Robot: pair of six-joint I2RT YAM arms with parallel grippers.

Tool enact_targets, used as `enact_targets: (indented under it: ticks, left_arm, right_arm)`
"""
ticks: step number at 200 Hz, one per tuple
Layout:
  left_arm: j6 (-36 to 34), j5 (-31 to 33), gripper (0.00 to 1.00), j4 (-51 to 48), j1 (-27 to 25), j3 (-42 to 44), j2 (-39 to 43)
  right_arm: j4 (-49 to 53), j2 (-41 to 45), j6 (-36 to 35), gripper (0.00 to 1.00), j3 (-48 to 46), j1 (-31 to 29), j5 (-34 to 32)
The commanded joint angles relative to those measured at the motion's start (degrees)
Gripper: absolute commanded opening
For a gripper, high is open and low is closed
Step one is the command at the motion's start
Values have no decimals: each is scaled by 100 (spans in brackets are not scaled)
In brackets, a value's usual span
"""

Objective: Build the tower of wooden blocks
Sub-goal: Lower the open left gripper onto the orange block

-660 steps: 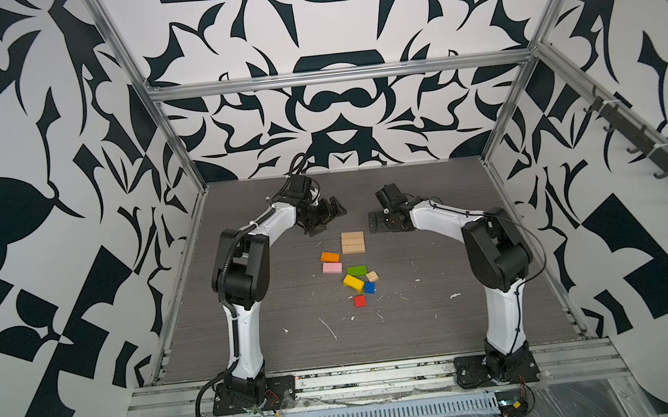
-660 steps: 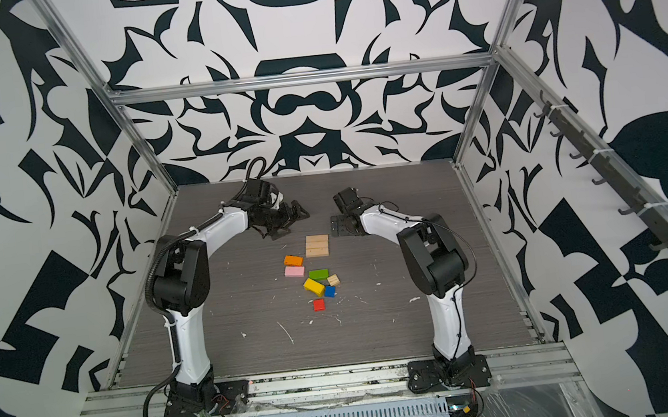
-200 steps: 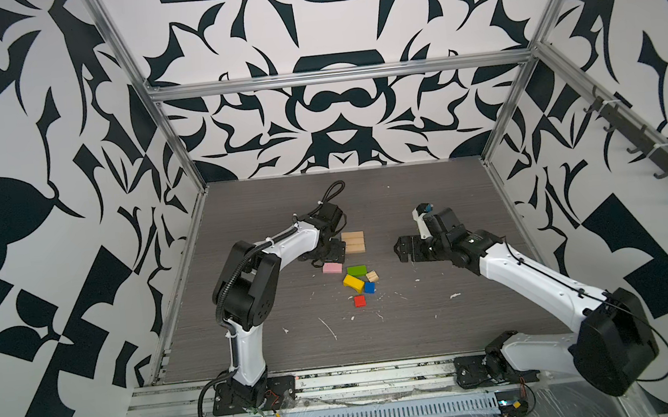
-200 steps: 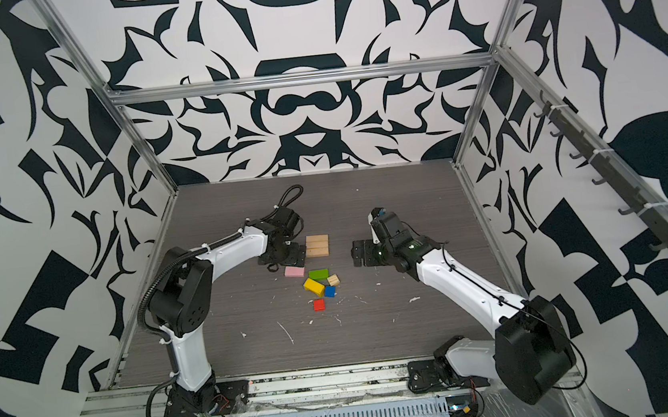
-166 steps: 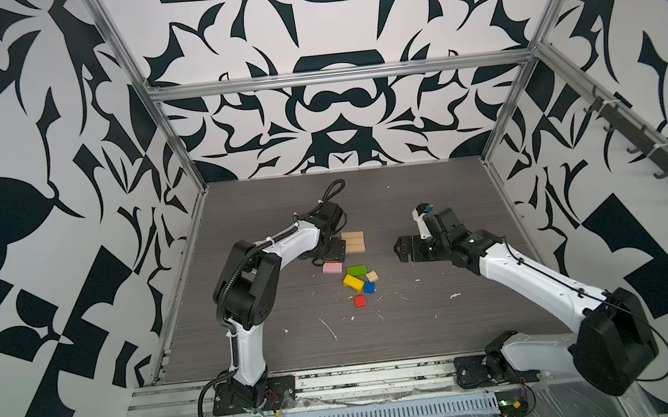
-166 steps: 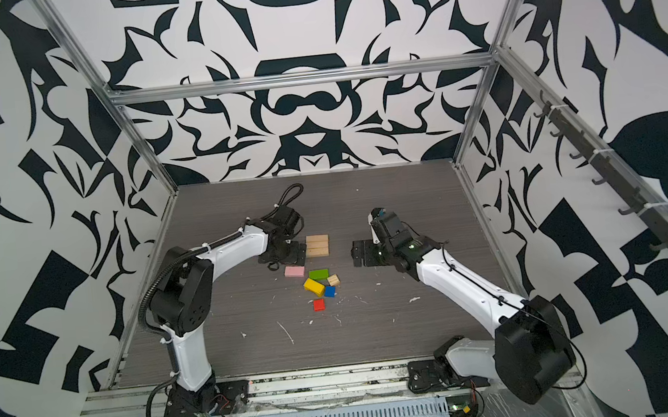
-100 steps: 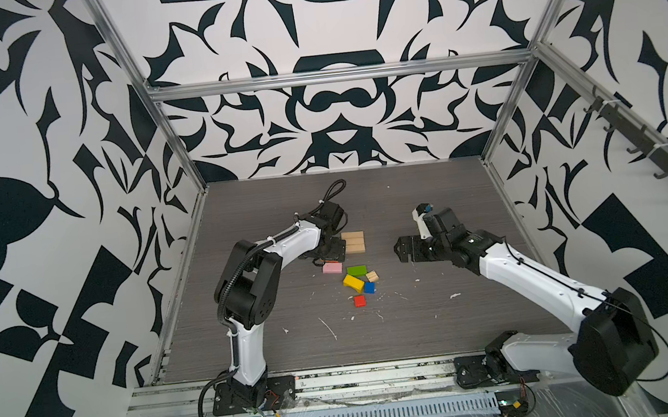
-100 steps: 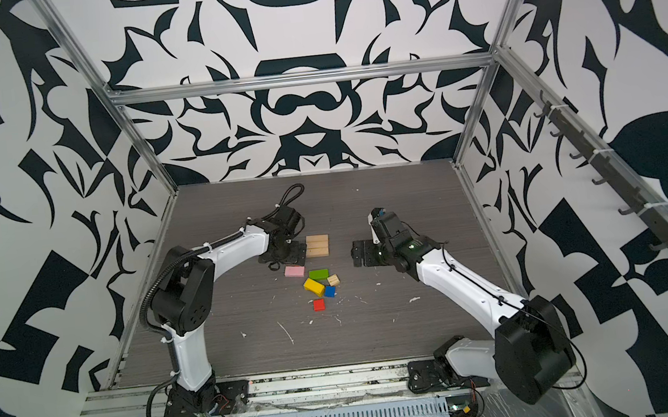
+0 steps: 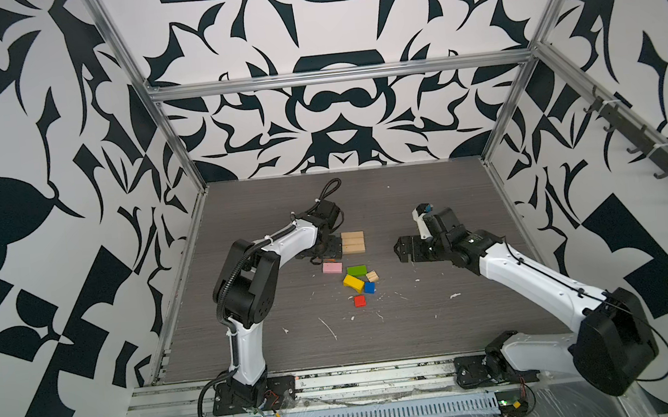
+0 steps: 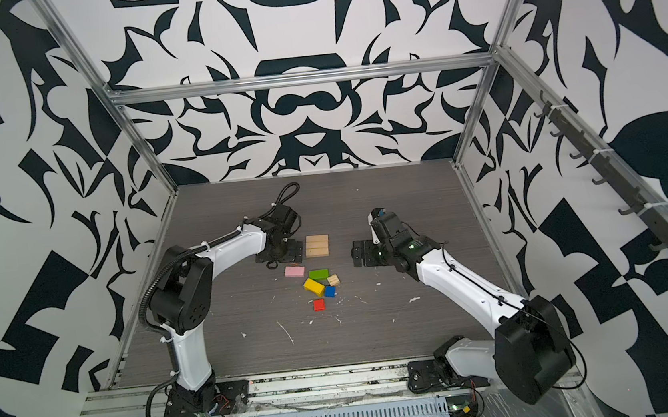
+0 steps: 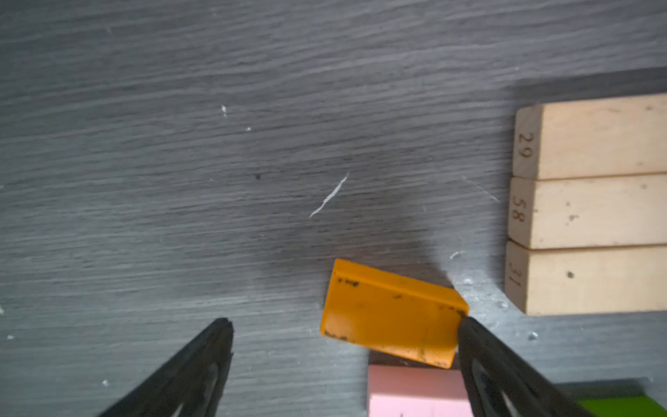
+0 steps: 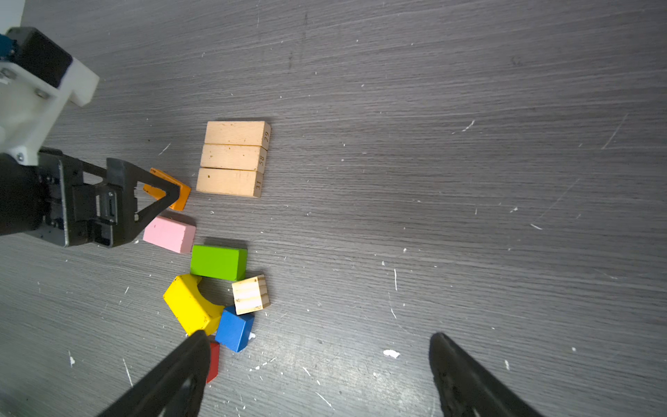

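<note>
left claw (image 11: 344, 320): open wide, gripping nothing, down low by the table (image 9: 419, 335).
orange block (image 11: 391, 317): it lies between the 2 fingers, off to 1 side. 1 corner touches 1 finger (image 11: 501, 364). The other finger is well apart from it.
step: I think the left claw is about to grab the orange block. No tower is up yet.
next move: the claw should slide over so the block sits in the middle, then squeeze. The block lies a bit crooked to the fingers, so it may twist when they shut. After that it needs a lift and a short trip to the bars.
pink block (image 12: 169, 234): just beside the orange block and close to that same finger. I cannot tell if the 2 blocks touch.
tan bars (image 12: 231, 159): 3 of them lie flat, side by side and touching, just past that fingertip. They look like the bottom of the tower. Nothing sits on them.
other blocks: farther from the claw, past the pink block, lie green (image 12: 218, 262), yellow (image 12: 189, 307), a plain cube (image 12: 251, 294), blue (image 12: 234, 328) and red (image 12: 213, 361). They make a loose bunch on the table. Yellow and blue look to touch.
right claw (image 12: 319, 336): well apart from the left claw, on the far side of the bars. It is open and empty, hanging over bare table.
in the way: the tops of the bars are free. Only the pink block crowds the grab, and the finger could bump it.
</note>
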State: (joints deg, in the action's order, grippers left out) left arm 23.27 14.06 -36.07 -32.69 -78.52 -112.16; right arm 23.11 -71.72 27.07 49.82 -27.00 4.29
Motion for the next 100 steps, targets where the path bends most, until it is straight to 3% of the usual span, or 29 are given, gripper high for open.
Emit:
enact_targets:
  ticks: [1, 72, 100]
  left_arm:
    - [158, 92, 99, -212, 64, 38, 93]
    - [411, 1, 100, -225, 233, 109, 308]
    - [683, -334, 99, -230, 263, 48, 508]
  right_arm:
    - [-9, 36, 66, 98, -9, -24, 21]
    - [-19, 27, 79, 98, -34, -24, 48]
    - [-18, 27, 79, 98, -33, -24, 40]
